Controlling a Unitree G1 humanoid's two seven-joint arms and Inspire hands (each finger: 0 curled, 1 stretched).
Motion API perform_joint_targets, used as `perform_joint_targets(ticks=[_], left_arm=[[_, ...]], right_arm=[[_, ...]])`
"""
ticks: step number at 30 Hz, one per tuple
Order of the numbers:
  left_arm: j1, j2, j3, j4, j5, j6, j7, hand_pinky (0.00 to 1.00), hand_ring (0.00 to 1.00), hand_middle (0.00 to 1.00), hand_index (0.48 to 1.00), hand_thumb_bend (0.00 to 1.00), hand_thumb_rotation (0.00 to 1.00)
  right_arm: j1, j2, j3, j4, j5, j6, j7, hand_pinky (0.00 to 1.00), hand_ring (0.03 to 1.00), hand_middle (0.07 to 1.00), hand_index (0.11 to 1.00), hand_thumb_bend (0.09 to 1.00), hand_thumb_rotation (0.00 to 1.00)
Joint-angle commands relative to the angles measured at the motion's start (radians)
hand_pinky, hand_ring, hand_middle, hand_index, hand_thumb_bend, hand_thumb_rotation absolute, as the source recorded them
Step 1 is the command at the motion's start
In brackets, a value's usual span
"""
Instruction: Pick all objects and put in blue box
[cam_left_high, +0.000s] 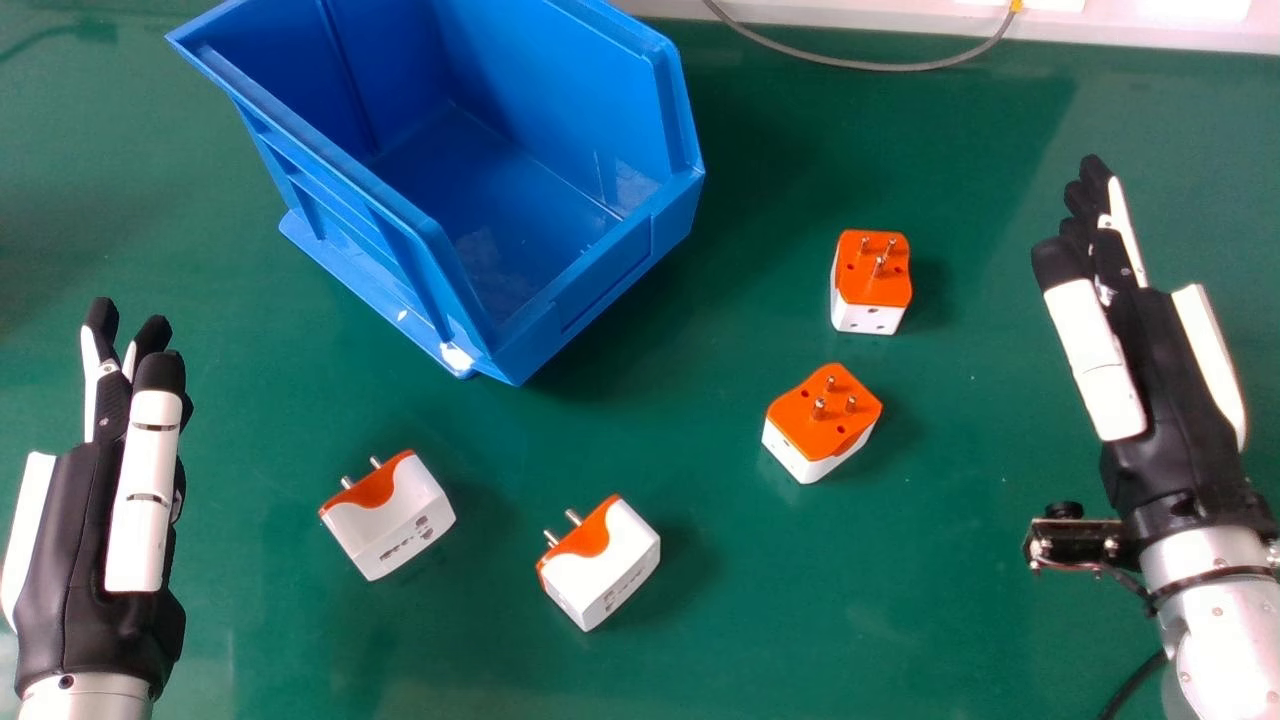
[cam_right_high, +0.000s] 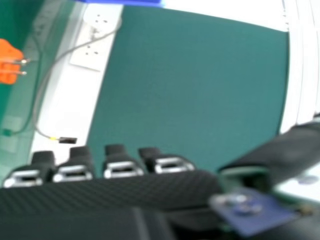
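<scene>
I hold my left hand (cam_left_high: 85, 560) and right hand (cam_left_high: 1160, 370) straight-fingered above the bench (cam_left_high: 900, 610). The blue box (cam_left_high: 630, 255) stands near the far edge, two plug adapters (cam_left_high: 400, 525) nearer me, two others (cam_left_high: 820, 420) towards my right hand.

"What sat on the green table (cam_left_high: 950, 610)?"
"A blue box (cam_left_high: 600, 285), far left. One orange-and-white plug (cam_left_high: 870, 285) sat far right, another plug (cam_left_high: 820, 425) nearer."
"And near?"
"One plug (cam_left_high: 395, 520) sat left, one plug (cam_left_high: 605, 565) in the middle."
</scene>
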Motion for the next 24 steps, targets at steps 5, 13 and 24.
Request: perform_joint_targets(ticks=[5, 13, 24], left_arm=[[0.003, 0.008, 0.004, -0.025, -0.001, -0.008, 0.005, 1.00, 1.00, 1.00, 1.000, 0.49, 0.93], [0.006, 0.013, 0.005, -0.027, -0.005, -0.008, 0.001, 1.00, 1.00, 1.00, 1.000, 0.48, 0.93], [0.003, 0.005, -0.002, -0.033, 0.008, 0.002, 0.018, 1.00, 1.00, 1.00, 1.000, 0.49, 0.94]], right_arm=[[-0.016, -0.009, -0.013, -0.017, 0.016, -0.014, 0.007, 0.98, 1.000, 1.000, 1.000, 0.611, 1.00], [-0.013, -0.009, -0.015, -0.021, 0.015, -0.014, 0.011, 0.98, 1.000, 1.000, 1.000, 0.607, 1.00], [-0.021, -0.023, -0.015, -0.010, 0.001, -0.004, 0.008, 0.98, 1.000, 1.000, 1.000, 0.604, 1.00]])
